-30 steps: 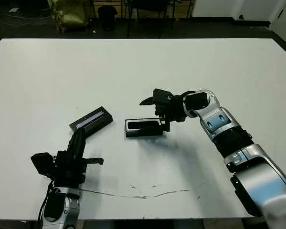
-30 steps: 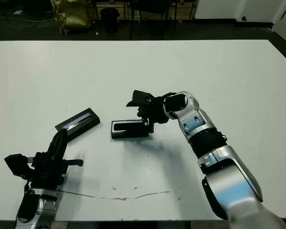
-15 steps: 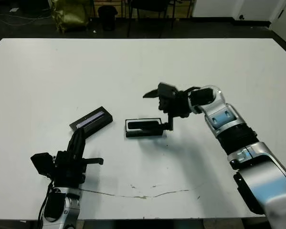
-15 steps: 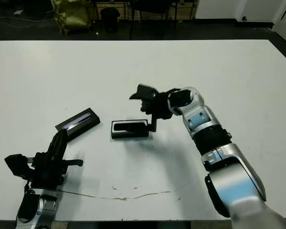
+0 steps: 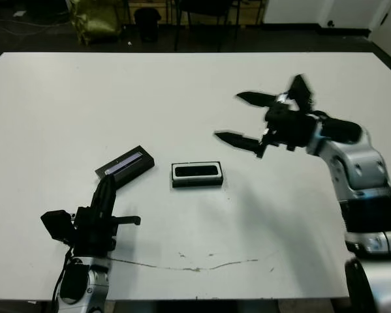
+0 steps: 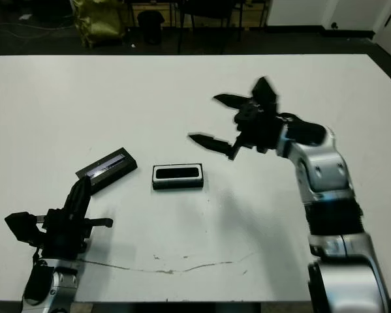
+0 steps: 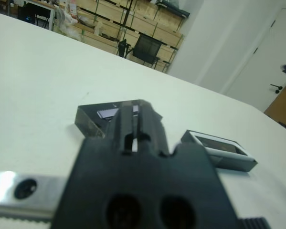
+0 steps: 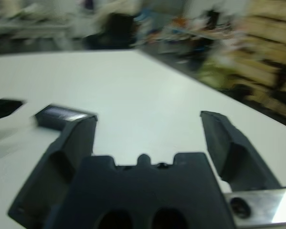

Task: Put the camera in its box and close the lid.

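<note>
Camera (image 5: 196, 171): now lying in the box (image 5: 197, 182).
Right gripper (image 5: 247, 117): spread empty, lifted away from box.
Left gripper (image 5: 108, 195): pressed closed near lid (image 5: 125, 163).
Next: lid goes on.

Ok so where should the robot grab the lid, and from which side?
Across its short width, near the middle of the lid, coming from above. It lies flat and bare on the table, long and narrow, angled toward the left gripper, clear of the box.
</note>
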`<action>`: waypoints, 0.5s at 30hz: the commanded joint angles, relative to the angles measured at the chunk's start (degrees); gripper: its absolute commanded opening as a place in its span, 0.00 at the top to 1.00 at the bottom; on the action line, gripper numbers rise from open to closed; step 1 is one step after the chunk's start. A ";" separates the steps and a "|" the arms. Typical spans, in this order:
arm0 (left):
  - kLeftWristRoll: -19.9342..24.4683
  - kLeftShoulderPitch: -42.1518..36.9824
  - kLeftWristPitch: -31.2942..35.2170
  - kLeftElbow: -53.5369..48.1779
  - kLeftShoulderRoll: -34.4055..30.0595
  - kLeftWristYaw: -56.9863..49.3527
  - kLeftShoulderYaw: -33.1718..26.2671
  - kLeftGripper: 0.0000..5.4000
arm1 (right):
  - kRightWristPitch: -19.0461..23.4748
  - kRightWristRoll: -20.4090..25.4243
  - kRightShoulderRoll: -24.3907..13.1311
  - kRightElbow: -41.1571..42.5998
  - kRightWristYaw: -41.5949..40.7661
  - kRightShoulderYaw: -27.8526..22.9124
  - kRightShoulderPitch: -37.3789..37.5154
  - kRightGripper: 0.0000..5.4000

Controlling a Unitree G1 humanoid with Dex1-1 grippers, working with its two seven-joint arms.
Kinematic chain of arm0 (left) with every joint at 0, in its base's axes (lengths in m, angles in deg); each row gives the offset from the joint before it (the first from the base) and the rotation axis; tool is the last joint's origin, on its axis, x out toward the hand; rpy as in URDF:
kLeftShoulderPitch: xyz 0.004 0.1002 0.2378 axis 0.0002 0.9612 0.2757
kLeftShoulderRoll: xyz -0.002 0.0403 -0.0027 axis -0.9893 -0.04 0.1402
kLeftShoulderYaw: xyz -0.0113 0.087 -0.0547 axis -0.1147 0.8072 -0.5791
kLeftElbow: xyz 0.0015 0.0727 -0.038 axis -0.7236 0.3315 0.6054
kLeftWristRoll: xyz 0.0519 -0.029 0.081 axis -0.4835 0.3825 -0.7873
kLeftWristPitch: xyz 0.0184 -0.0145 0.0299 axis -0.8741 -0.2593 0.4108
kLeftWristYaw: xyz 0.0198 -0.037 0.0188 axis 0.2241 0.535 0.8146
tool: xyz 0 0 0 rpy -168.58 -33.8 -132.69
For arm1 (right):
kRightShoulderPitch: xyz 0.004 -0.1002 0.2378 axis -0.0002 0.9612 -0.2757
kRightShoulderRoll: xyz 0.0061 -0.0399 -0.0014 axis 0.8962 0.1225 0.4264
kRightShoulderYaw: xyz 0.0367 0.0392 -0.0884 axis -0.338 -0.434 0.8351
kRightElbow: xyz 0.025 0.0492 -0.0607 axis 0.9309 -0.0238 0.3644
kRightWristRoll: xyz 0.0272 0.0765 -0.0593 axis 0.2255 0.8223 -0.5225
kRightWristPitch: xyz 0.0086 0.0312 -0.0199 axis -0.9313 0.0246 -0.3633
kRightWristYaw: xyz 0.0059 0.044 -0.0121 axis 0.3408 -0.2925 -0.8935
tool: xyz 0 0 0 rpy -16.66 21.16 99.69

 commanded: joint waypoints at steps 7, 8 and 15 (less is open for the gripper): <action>-0.19 0.75 0.80 -0.22 -0.63 -0.49 -0.93 1.00 | -3.57 -1.68 6.16 14.34 17.98 -0.70 17.85 0.50; -0.38 0.69 0.78 -0.34 -0.77 -0.62 -1.18 1.00 | -3.85 -1.96 6.86 15.58 19.74 -0.64 19.57 0.54; -0.42 -0.73 0.39 -0.39 -3.06 0.43 -3.60 1.00 | -8.49 -2.90 10.23 21.13 26.60 0.41 30.46 0.84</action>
